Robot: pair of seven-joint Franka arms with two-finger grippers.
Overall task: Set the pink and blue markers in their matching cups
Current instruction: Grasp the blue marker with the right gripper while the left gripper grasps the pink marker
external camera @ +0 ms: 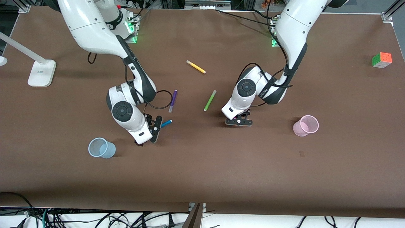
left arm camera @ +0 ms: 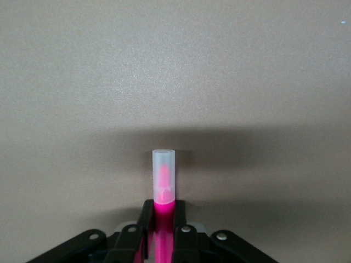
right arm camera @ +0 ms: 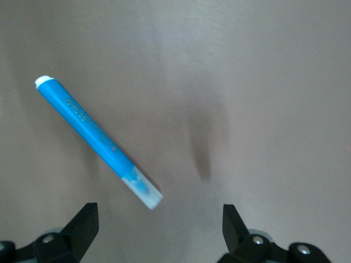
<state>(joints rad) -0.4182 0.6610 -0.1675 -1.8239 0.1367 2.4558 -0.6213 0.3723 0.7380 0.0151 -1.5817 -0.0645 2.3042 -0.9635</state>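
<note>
My left gripper [external camera: 239,122] is low over the middle of the table and shut on the pink marker [left arm camera: 163,181]. In the left wrist view [left arm camera: 163,207] the marker's pale end sticks out past the fingers. My right gripper [external camera: 148,135] is open and low over the table. The blue marker [external camera: 166,123] lies on the table just beside one of its fingers. In the right wrist view [right arm camera: 159,219] the blue marker [right arm camera: 93,137] lies slantwise ahead of the open jaws, untouched. The pale blue cup [external camera: 101,148] stands near the right gripper. The pale pink cup [external camera: 305,125] stands toward the left arm's end.
A dark purple pen [external camera: 172,100], a lime green pen [external camera: 209,100] and a yellow pen [external camera: 196,66] lie between the arms. A colour cube [external camera: 382,60] sits at the left arm's end. A white lamp base [external camera: 41,72] stands at the right arm's end.
</note>
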